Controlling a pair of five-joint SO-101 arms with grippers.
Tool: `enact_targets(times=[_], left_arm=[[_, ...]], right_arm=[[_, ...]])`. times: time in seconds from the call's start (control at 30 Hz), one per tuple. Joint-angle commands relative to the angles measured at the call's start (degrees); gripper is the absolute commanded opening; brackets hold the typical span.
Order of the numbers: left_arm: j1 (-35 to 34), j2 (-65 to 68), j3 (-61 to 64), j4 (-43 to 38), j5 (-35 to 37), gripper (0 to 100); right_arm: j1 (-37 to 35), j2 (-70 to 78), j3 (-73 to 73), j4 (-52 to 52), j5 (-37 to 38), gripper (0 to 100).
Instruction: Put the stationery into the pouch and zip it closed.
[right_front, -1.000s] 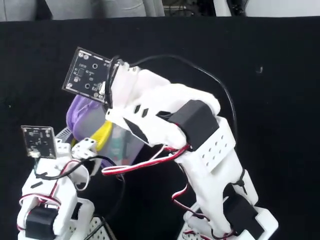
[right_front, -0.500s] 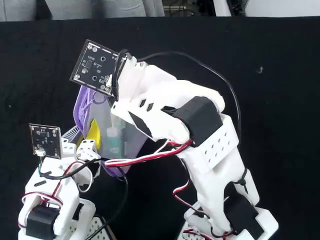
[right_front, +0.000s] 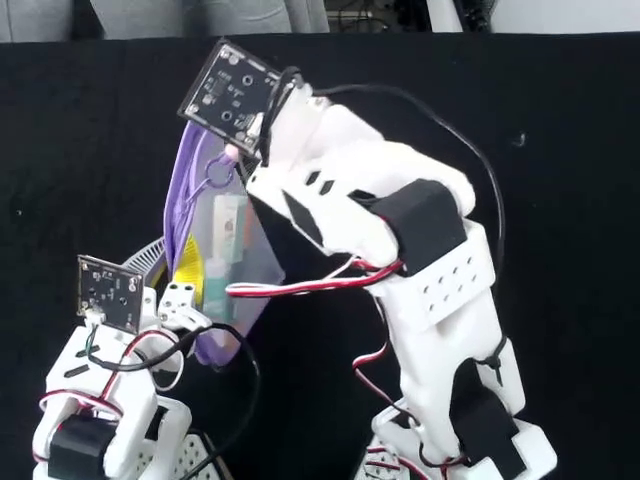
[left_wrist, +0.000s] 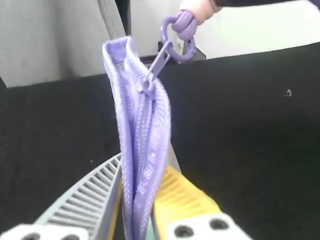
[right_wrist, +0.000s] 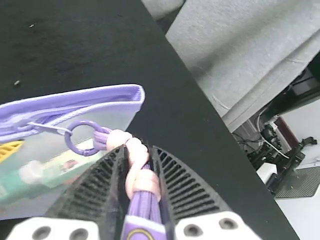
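Closing item, pouch (left_wrist: 131, 115), stationery (right_front: 228, 235) inside: we hold the left gripper (left_wrist: 144, 167) clamped on its near end, the right gripper (right_wrist: 136, 149) pinched on the zip-pull charm (right_wrist: 117, 139) between its tips, and should pull straight along the zipper (left_wrist: 145, 107), gently.

The pouch (right_front: 232, 262) has cloudy, see-through plastic sides and a purple woven cloth zip band (left_wrist: 132, 150), coarse in texture. The ring (right_wrist: 84, 123) is smooth purple plastic. The pull (right_wrist: 135, 160) is a knotted cord, pale pink and purple. The left gripper (left_wrist: 144, 167) has ribbed plastic jaws, one grey and one yellow; the right gripper (right_wrist: 137, 150) has ribbed black ones. Both arms (right_front: 440, 300) are matt white plastic. The counter (right_front: 560, 150) looks like matt black cloth.
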Motion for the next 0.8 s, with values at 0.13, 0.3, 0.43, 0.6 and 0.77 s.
enact_targets(times=[0.13,0.3,0.43,0.6,0.77], left_arm=[[0.1,-0.3,-4.2,0.7,-1.1,3],[0.2,-0.3,-5.8,2.8,-1.1,3],[0.2,-0.3,-5.8,3.5,-1.1,3],[0.2,-0.3,-5.4,4.3,-1.1,3],[3.7,-0.3,-5.3,4.4,-1.1,3]], right_arm=[[7.3,-1.9,0.0,-4.9,0.2,1.1],[8.8,-2.0,2.3,-8.1,0.1,1.1],[9.2,-2.0,4.7,-10.8,0.1,1.1],[11.2,-2.1,5.1,-13.5,-4.1,1.1],[14.9,-2.0,5.2,-18.0,-12.0,1.1]])
